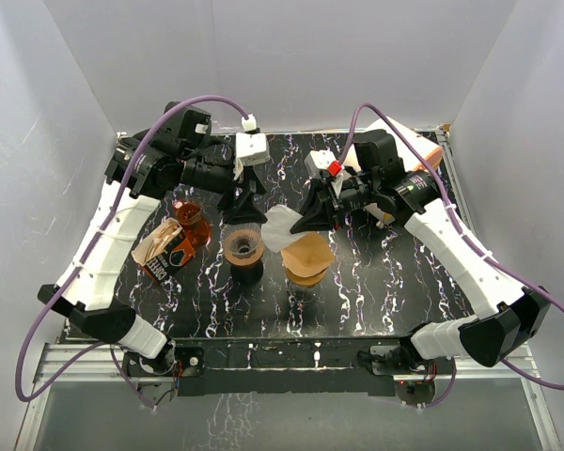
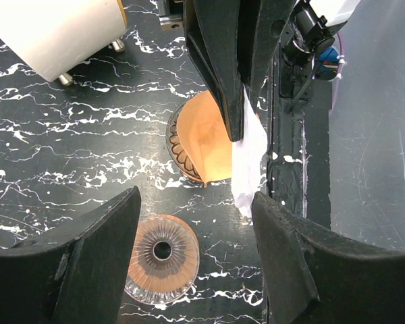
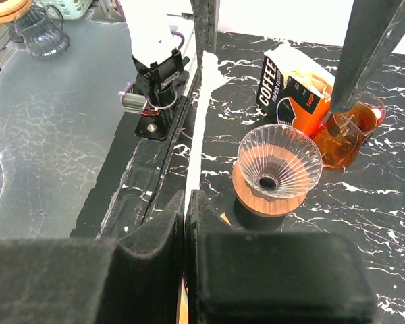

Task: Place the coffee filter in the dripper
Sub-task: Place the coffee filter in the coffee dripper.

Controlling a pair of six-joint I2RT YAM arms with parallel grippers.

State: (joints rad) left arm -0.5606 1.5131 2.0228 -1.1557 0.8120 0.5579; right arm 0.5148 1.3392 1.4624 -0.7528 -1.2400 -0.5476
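Note:
The clear glass dripper (image 1: pixel 243 246) stands on its wooden base left of the table's middle; it also shows as a ribbed cone (image 3: pixel 277 169) and from above (image 2: pixel 162 256). My right gripper (image 1: pixel 310 218) is shut on a white coffee filter (image 1: pixel 280 227), held in the air just right of the dripper. The filter appears edge-on (image 3: pixel 197 135) between the closed right gripper (image 3: pixel 187 199). My left gripper (image 1: pixel 244 202) hangs open above and behind the dripper, nothing between its fingers (image 2: pixel 194 202). The white filter (image 2: pixel 248 162) dangles beside the left gripper's right finger.
A holder with a stack of brown filters (image 1: pixel 307 258) sits under the right gripper. A coffee filter box (image 1: pixel 162 252) and an orange glass server (image 1: pixel 190 218) stand left of the dripper. A glass kettle (image 3: pixel 40 34) sits off the mat.

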